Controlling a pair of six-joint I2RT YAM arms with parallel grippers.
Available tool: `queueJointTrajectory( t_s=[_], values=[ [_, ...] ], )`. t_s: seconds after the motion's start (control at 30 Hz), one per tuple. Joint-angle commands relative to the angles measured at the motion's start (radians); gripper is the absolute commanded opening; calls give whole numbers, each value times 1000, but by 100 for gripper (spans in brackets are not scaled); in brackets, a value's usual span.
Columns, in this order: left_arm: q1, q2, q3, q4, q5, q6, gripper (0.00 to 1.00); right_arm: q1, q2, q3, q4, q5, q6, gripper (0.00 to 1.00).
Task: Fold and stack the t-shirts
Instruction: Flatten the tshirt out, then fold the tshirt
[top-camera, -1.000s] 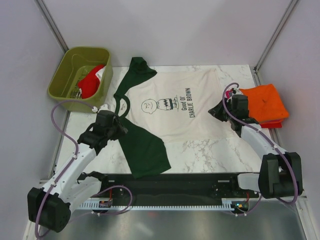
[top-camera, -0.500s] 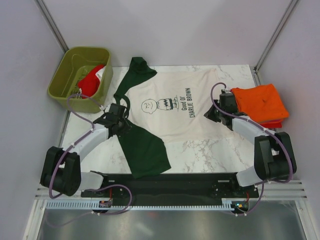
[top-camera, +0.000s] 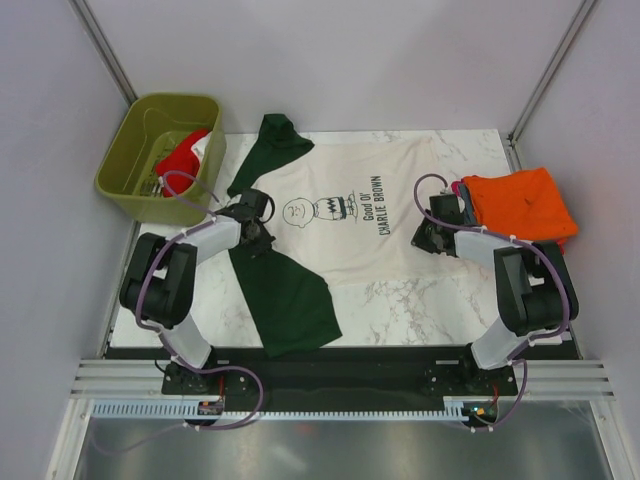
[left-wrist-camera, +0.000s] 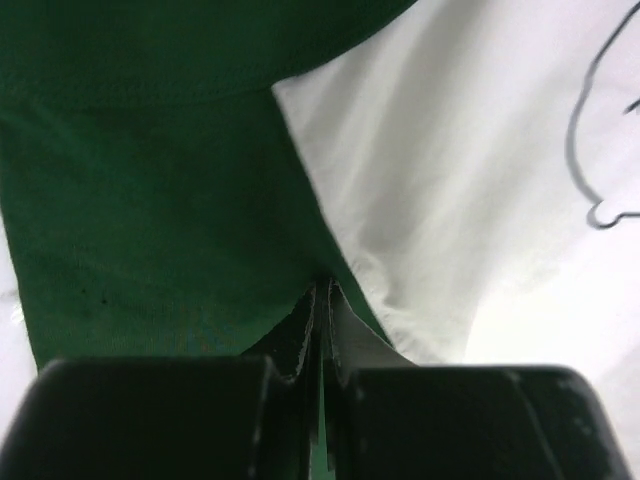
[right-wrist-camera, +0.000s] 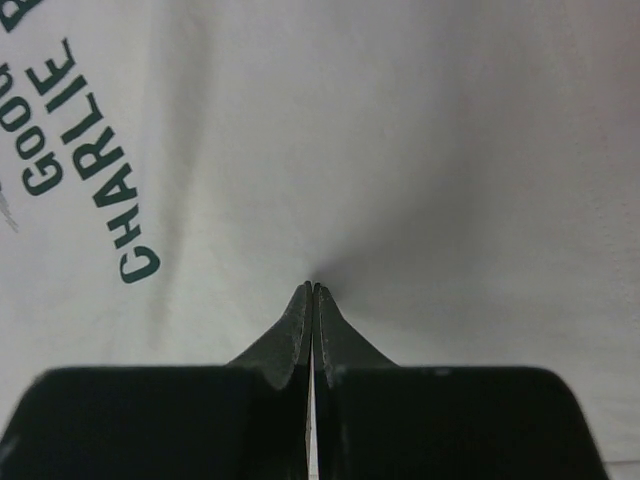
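Note:
The cream t-shirt (top-camera: 345, 245) with the "Charlie Brown" print lies spread flat, its dark green sleeves (top-camera: 285, 295) out to the left. My left gripper (top-camera: 257, 222) is shut, pinching the cloth at the seam where the near green sleeve (left-wrist-camera: 150, 200) meets the cream body (left-wrist-camera: 480, 150). My right gripper (top-camera: 426, 233) is shut on the cream cloth (right-wrist-camera: 420, 150) in from the shirt's hem edge, beside the lettering (right-wrist-camera: 90, 170). In both wrist views the cloth puckers at the fingertips. A folded orange t-shirt (top-camera: 520, 203) lies at the right, with a red one showing beneath it.
An olive-green bin (top-camera: 130, 150) stands at the back left, a red shirt (top-camera: 180, 165) inside it. The marble tabletop (top-camera: 420, 300) shows bare in front of the shirt. Walls close in on both sides.
Both arms have lowered onto the cream shirt. The left gripper has gone from slightly open to shut on its cloth; the right was already almost shut. The shirt itself has not shifted.

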Motion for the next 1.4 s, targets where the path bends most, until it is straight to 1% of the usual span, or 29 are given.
queueJointTrajectory(
  t_s=[0.0,0.13,0.23,0.37,0.53,0.6,0.63,0.73,0.77,0.83,0.87,0.93,0.97,1.0,1.07,1.17,1.23,1.33,1.37],
  values=[
    [10,66,78,8,-31,-49,2,4,43,35,5,38,39,0],
    [47,141,140,-6,-23,-44,2,2,96,50,-1,60,81,0],
    [73,213,209,-6,-15,-25,2,2,141,93,-4,51,93,0],
    [92,276,316,-47,-43,-17,2,2,199,166,-15,51,109,0],
    [115,325,393,-55,-46,-5,2,2,224,226,-32,58,112,0],
    [115,341,430,-73,-40,26,2,1,216,254,-61,44,98,0],
    [115,333,431,-73,-26,72,2,1,186,254,-66,37,89,0],
    [104,219,355,-23,-31,121,2,1,121,217,-69,40,60,6],
    [104,130,280,-1,-29,130,2,2,76,196,-73,44,52,11],
    [102,45,215,26,-29,144,2,2,25,165,-75,46,41,17],
    [102,-1,170,25,-25,150,2,2,-26,136,-77,49,26,21],
    [102,-120,122,23,1,167,9,1,-98,102,-84,58,21,22],
    [104,-159,68,20,11,172,16,1,-121,67,-90,64,18,22],
    [102,-243,37,22,34,176,31,-1,-144,50,-95,72,21,22],
    [101,-320,-56,16,37,177,45,-5,-218,-15,-104,104,39,22],
    [101,-469,-166,-15,63,161,52,-22,-320,-106,-104,135,73,23],
    [101,-554,-210,-36,80,131,52,-38,-377,-141,-107,155,95,24],
    [101,-618,-269,-102,92,83,54,-84,-394,-180,-110,178,116,29],
    [102,-650,-291,-115,107,77,60,-108,-388,-181,-122,182,119,29]
  ],
)
